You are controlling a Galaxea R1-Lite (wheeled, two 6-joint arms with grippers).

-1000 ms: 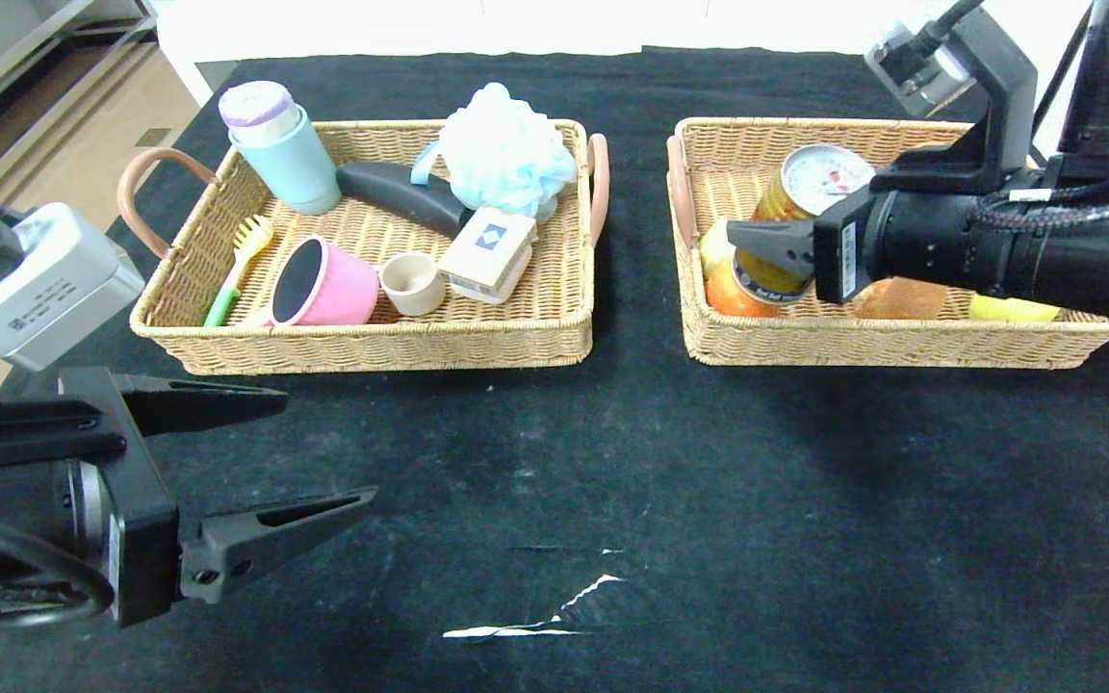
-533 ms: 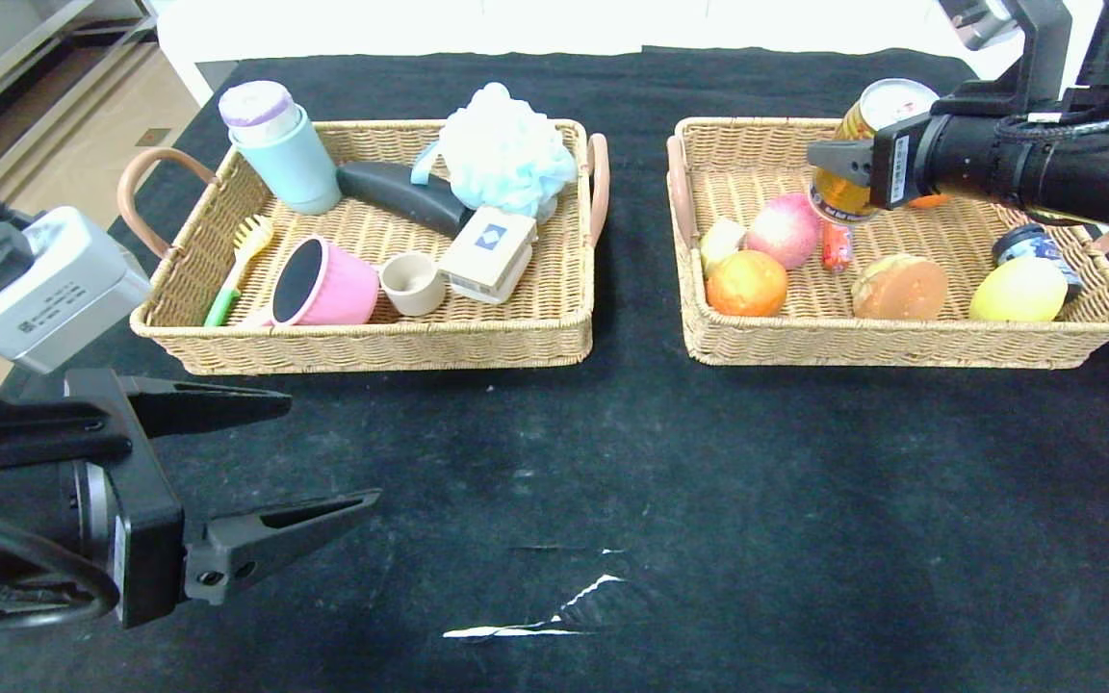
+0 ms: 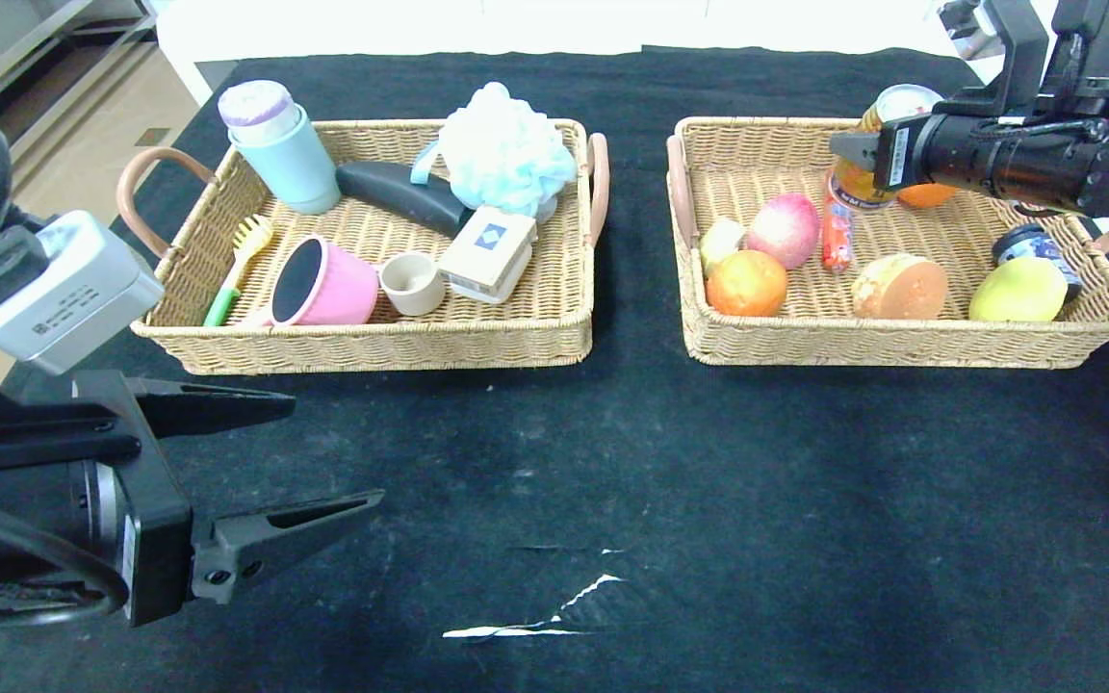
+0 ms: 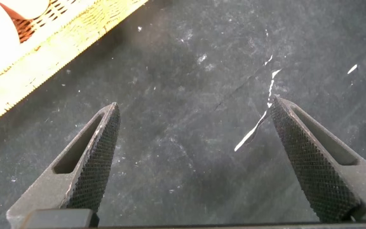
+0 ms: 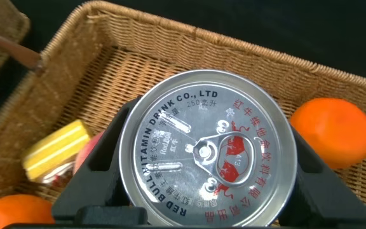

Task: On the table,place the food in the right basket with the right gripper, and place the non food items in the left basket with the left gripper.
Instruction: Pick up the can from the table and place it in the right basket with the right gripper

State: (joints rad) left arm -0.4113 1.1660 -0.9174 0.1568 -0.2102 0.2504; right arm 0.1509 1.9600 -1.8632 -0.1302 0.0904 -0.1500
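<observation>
Can [image 3: 877,144] placement is the step I have in hand: my right claw [image 3: 853,154] is clenched on the gold can, one finger on each side of the body just under the silver top, as the right wrist view [image 5: 205,152] shows plainly. From the head camera the can hangs upright over the far part of the right basket [image 3: 901,346], beside an orange [image 3: 925,195] at the back wall and above the far end of the sausage stick [image 3: 836,241].

To do this well I would lower it straight down, keeping the can vertical, onto bare wicker between the sausage stick and the orange. I judge that gap to be tight, so I would watch the wrist camera for the base touching either neighbour. I would let go only once the base sits flat on the weave; released from any height, a can is likely to tip and roll into the tuber [image 3: 899,287] or the lemon [image 3: 1017,291]. Then I would spread the fingers fully and lift straight up, so neither drags the rim.

My left claw [image 3: 275,457] is released, fingers wide apart, parked low over the bare worktop [image 3: 660,481] near its front left corner. The pink saucepan [image 3: 323,284] and the card box [image 3: 489,252] already lie in the left basket [image 3: 372,351], so I judge this can to be the last item.
</observation>
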